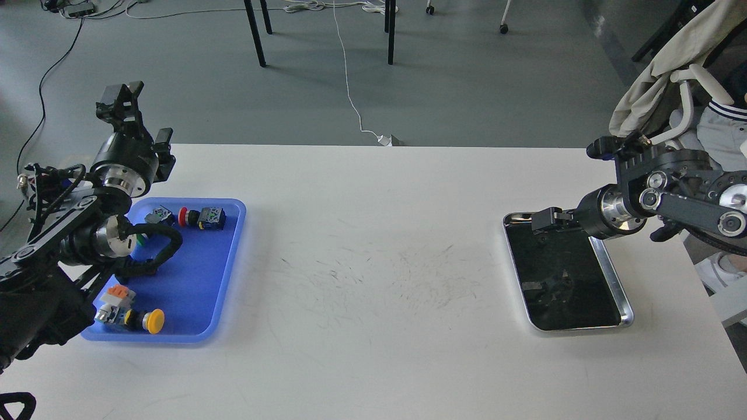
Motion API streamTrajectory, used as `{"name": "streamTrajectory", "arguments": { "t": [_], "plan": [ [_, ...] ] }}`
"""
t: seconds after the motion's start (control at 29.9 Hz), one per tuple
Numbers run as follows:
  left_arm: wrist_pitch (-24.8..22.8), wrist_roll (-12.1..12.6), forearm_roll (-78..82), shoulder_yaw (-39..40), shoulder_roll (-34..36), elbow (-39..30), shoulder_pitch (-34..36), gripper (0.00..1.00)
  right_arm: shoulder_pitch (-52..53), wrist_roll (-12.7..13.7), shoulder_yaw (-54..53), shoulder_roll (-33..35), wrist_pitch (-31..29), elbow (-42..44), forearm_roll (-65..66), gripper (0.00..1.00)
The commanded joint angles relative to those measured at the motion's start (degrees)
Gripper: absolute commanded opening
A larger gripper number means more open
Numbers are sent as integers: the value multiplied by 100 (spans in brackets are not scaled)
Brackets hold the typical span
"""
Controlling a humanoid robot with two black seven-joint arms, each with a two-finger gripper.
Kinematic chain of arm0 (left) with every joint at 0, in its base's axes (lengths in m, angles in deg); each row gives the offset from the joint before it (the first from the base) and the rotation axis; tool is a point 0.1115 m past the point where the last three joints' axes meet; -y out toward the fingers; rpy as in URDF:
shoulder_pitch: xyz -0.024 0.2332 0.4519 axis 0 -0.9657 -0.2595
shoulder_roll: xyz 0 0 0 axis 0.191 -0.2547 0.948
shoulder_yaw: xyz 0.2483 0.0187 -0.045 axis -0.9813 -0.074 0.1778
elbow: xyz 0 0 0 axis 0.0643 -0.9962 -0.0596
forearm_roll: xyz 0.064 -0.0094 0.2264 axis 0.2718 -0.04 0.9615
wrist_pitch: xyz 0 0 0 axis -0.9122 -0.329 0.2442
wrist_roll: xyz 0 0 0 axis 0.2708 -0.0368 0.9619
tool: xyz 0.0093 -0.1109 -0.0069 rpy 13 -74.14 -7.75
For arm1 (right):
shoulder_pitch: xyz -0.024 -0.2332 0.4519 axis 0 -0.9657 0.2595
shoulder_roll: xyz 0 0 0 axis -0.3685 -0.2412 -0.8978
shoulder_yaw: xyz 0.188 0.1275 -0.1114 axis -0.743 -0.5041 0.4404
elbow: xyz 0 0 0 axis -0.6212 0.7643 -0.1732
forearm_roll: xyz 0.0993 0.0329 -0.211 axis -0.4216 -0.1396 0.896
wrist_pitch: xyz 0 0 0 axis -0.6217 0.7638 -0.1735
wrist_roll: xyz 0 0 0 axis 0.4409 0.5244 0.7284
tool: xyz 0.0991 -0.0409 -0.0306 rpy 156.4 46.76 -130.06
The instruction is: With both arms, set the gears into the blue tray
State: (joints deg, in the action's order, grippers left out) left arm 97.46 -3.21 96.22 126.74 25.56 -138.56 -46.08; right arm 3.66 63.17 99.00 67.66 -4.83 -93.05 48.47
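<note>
The blue tray [198,291] lies on the left of the white table and holds push-button switches. I cannot make out any gears, neither on the blue tray nor against the dark inside of the steel tray [618,286]. My left gripper [124,93] is raised above the blue tray's far left corner. It points up and away, its two fingers apart with nothing between them. My right gripper [543,223] hangs low over the steel tray's far left corner. Its dark fingers blur together, so its state and any load stay unclear.
On the blue tray lie a red-capped switch [192,217], a yellow-capped one [153,321], an orange-topped one [117,296] and a green one partly hidden behind my left arm. A scuffed stretch of tabletop [373,274] separates the two trays. Chair legs and cables are on the floor beyond.
</note>
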Motion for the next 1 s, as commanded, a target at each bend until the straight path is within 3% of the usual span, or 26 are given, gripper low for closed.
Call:
{"name": "streamTrajectory", "arguments": {
  "t": [0.0, 0.27, 0.47, 0.77, 0.97],
  "plan": [
    [0, 0, 4, 3, -3, 1, -4, 98, -111, -10, 3, -285, 0, 307, 0, 95],
    [0, -8, -5, 21, 6, 1, -4, 98, -164, -36, 11, -707, 0, 703, 8, 87],
    [0, -122, -5, 30, 41, 1, -4, 98, -173, -36, 178, -804, 0, 729, 8, 67],
    [0, -175, -5, 30, 41, 1, -4, 98, -181, -72, 266, -795, 0, 773, 8, 65],
    [0, -175, -5, 38, 41, 1, -4, 98, -181, -72, 275, -804, 0, 835, 17, 38]
  ]
}}
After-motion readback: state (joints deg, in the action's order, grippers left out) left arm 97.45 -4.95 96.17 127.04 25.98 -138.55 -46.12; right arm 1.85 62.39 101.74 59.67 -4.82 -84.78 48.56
